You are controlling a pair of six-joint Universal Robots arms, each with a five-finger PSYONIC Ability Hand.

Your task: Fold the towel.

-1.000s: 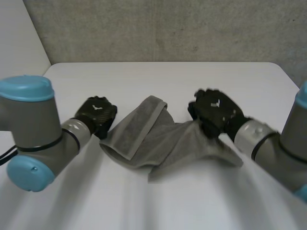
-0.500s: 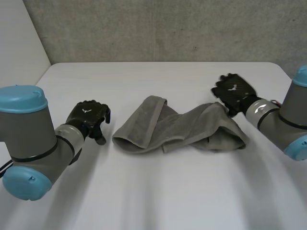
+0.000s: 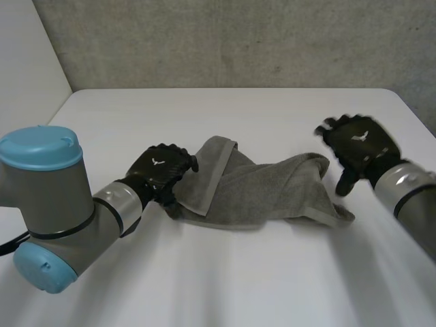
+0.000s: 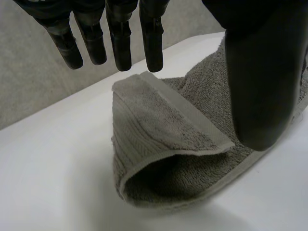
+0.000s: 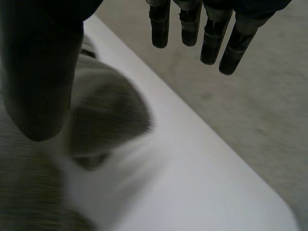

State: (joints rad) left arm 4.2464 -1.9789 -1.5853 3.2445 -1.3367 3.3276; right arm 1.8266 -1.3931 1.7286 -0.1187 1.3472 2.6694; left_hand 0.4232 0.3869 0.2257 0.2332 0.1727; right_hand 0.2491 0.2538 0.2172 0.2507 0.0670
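Currently, item one: left hand (image 3: 161,172), centre-left of the head view, fingers (image 4: 121,43) straight and well apart from the thumb (image 4: 260,82), holding nothing. I see the towel (image 4: 159,120) with its folded end below those fingertips. Item two: right hand (image 3: 357,144), right of frame, fingers (image 5: 211,41) straight, thumb apart, holding nothing, just beside the towel's right end. Item three: towel, grey, rumpled, lying mid-frame on the white table (image 3: 225,279) between both hands.
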